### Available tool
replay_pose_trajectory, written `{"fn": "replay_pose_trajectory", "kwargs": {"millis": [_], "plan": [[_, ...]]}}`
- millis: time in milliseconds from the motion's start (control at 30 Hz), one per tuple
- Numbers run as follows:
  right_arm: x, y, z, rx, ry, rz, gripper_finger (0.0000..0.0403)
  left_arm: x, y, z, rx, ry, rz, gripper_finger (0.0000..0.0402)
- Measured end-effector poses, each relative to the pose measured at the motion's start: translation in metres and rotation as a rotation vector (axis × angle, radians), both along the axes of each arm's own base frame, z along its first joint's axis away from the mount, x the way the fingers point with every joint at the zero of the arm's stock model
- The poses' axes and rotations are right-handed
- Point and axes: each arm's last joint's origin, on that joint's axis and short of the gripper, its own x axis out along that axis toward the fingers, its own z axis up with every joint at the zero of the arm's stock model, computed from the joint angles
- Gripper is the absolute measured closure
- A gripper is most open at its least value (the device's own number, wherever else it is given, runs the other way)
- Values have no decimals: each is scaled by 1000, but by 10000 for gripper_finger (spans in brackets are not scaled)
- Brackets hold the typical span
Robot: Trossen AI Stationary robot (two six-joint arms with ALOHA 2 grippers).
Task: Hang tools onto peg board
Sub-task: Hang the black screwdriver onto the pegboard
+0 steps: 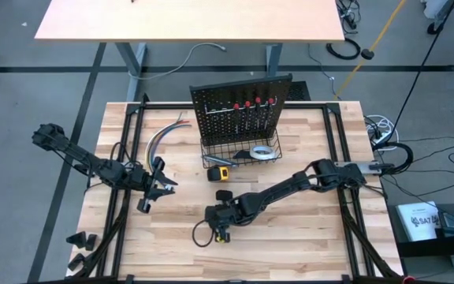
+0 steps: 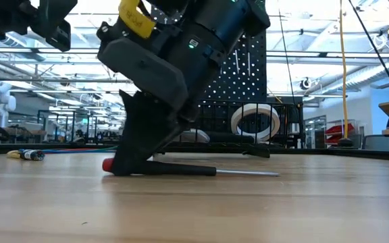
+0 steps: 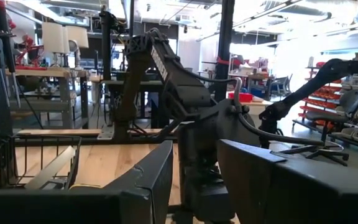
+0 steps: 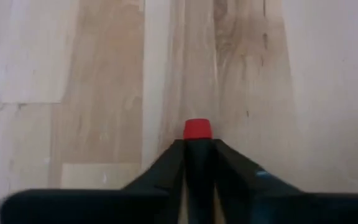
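Risk first: my right gripper (image 2: 123, 165) bites the slim dark-handled, red-ended screwdriver (image 2: 181, 169) close to its red cap, so the long steel shaft hangs out unsupported; on lifting, the tool could pivot between my fingers (image 4: 160, 168), droop, or slip free; a tilted shaft would likely miss its slot on the upright black perforated peg board (image 1: 241, 102).

Position: the screwdriver lies flat on the pale wooden table (image 1: 306, 237), at 6 o'clock from the board; its handle sits between my right jaws, which are narrowed onto it, red end poking just past the tips.

My left gripper (image 1: 158, 189) hovers at 8 o'clock from the board, part open, empty.
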Motion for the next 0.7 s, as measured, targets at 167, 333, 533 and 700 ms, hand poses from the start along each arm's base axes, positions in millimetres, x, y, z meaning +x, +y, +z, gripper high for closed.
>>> {"fn": "replay_pose_trajectory", "kwargs": {"millis": [167,333,533,700], "plan": [[-2,5,2,-43,-26,-8,368,0,0,0,0,0,0,267],[0,7,19,-3,-109,-33,368,0,0,0,-1,0,-1,267],[-2,5,80,-27,-304,-75,368,0,-1,0,1,-2,-18,267],[-1,4,126,-74,-532,-68,368,-1,-3,1,12,-13,-89,267]]}}
